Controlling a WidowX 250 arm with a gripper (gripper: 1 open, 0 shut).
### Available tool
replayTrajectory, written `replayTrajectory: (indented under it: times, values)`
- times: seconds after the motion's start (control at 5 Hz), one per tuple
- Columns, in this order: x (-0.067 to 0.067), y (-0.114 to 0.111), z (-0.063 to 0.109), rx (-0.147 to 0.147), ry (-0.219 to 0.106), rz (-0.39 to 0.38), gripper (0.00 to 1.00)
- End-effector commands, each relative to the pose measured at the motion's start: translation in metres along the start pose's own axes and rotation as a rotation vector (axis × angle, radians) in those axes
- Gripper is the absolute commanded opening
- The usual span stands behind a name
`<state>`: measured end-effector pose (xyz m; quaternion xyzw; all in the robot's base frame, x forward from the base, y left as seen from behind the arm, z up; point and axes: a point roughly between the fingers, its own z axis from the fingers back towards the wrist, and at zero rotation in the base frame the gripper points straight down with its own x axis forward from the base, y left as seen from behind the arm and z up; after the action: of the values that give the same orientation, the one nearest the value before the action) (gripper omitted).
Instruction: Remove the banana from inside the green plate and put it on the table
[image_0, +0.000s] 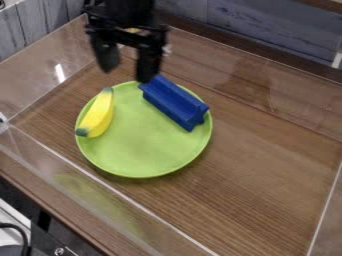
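The yellow banana (95, 113) lies on the left part of the lime-green plate (140, 158), its length running toward the plate's near-left rim. My gripper (124, 67) hangs above the plate's far-left rim, just behind the banana, pointing down. Its two black fingers (146, 66) stand wide apart with nothing between them. The dark wood table (261, 150) carries the plate.
A blue ridged block (175, 101) lies on the plate's right half. Clear acrylic walls (40, 165) border the table on the left and front. A yellow-and-white container (127, 12) stands behind the far wall, partly hidden by the arm.
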<state>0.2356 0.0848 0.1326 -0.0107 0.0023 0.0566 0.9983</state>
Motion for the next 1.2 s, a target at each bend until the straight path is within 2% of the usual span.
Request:
replayTrajectory:
  times: [0.0,0.4,0.8,1.0]
  values:
    - [0.003,0.026,0.002,0.015,-0.046,0.029,1.00]
    - [-0.011,0.023,-0.019,0.011,-0.035,0.108,1.00]
    - [0.000,0.033,-0.062,-0.008,-0.051,0.234,1.00]
    - [0.006,0.046,-0.066,-0.027,-0.063,0.254,1.00]
